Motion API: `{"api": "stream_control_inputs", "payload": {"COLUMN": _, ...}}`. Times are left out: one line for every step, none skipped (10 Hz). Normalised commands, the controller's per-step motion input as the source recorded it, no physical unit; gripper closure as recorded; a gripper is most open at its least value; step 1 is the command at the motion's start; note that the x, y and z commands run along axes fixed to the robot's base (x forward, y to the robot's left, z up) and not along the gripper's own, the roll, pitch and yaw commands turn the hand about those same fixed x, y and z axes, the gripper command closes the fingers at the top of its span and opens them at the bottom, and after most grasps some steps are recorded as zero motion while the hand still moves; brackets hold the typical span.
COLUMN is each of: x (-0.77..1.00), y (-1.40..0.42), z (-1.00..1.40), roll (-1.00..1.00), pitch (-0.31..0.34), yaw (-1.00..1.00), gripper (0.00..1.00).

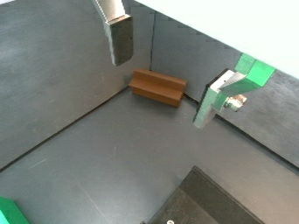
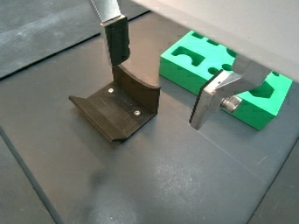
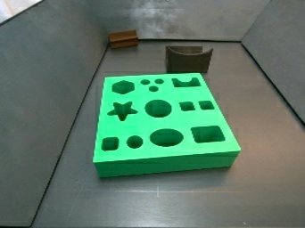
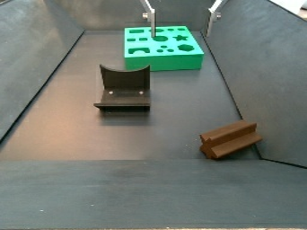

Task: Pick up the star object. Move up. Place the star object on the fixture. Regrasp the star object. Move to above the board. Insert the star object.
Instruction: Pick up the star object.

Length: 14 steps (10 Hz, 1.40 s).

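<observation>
Against the far wall of the grey bin, the small brown wood-coloured star object (image 4: 231, 140) lies on the floor at the foot of the wall. A wrist view shows it as a brown block (image 1: 156, 87) tucked into the angle of floor and wall; its pointed arms cannot be made out there. In a side view it is only a small brown shape (image 3: 121, 38) at the back corner, too small to read.

High above the floor hangs the gripper (image 1: 170, 74), its two flat silver fingers (image 1: 121, 39) spread wide apart with nothing between them. In a side view only the tips of the fingers (image 4: 149, 17) show at the upper edge; the rest of the arm is cut off.

Near the middle of the floor stands the dark grey-black fixture with its scooped top (image 4: 124, 87), well apart from the star object. Beyond the fixture lies the large bright green board with many shaped holes (image 3: 161, 120), flat on the floor. In a wrist view one finger partly hides the board (image 2: 205, 63).
</observation>
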Motion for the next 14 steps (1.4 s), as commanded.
{"api": "stream_control_inputs", "payload": {"x": -0.12, "y": 0.41, "z": 0.00, "roll": 0.00, "pitch": -0.016, "yaw": -0.04, "gripper": 0.00}}
{"api": "stream_control_inputs", "payload": {"x": -0.35, "y": 0.67, "z": -0.08, "roll": 0.00, "pitch": -0.037, "yaw": -0.12, "gripper": 0.00}}
{"api": "stream_control_inputs", "payload": {"x": -0.34, "y": 0.48, "z": -0.10, "roll": 0.03, "pitch": -0.027, "yaw": -0.42, "gripper": 0.00}}
{"api": "stream_control_inputs", "payload": {"x": -0.34, "y": 0.49, "z": -0.16, "roll": 0.02, "pitch": 0.000, "yaw": -0.42, "gripper": 0.00}}
{"api": "stream_control_inputs", "payload": {"x": -0.32, "y": 0.45, "z": -0.19, "roll": 0.04, "pitch": 0.000, "yaw": -0.46, "gripper": 0.00}}
{"api": "stream_control_inputs", "payload": {"x": -0.34, "y": 0.36, "z": -0.30, "roll": 0.05, "pitch": -0.019, "yaw": -0.55, "gripper": 0.00}}
{"api": "stream_control_inputs", "payload": {"x": -0.31, "y": 0.29, "z": -0.35, "roll": 0.05, "pitch": -0.026, "yaw": -0.64, "gripper": 0.00}}
{"api": "stream_control_inputs", "payload": {"x": -0.23, "y": 0.26, "z": -0.45, "roll": 0.05, "pitch": -0.036, "yaw": -0.69, "gripper": 0.00}}
{"api": "stream_control_inputs", "payload": {"x": -0.17, "y": 0.26, "z": -0.51, "roll": 0.04, "pitch": -0.044, "yaw": -0.71, "gripper": 0.00}}
{"api": "stream_control_inputs", "payload": {"x": -0.17, "y": 0.26, "z": -0.50, "roll": 0.05, "pitch": -0.053, "yaw": -0.71, "gripper": 0.00}}
{"api": "stream_control_inputs", "payload": {"x": -0.17, "y": 0.24, "z": -0.49, "roll": 0.05, "pitch": -0.059, "yaw": -0.72, "gripper": 0.00}}
{"api": "stream_control_inputs", "payload": {"x": -0.23, "y": 0.24, "z": -0.57, "roll": 0.05, "pitch": -0.071, "yaw": -0.72, "gripper": 0.00}}
{"api": "stream_control_inputs", "payload": {"x": -0.27, "y": 0.25, "z": -0.62, "roll": 0.06, "pitch": -0.077, "yaw": -0.70, "gripper": 0.00}}
{"api": "stream_control_inputs", "payload": {"x": -0.32, "y": 0.21, "z": -0.66, "roll": 0.09, "pitch": -0.084, "yaw": -0.71, "gripper": 0.00}}
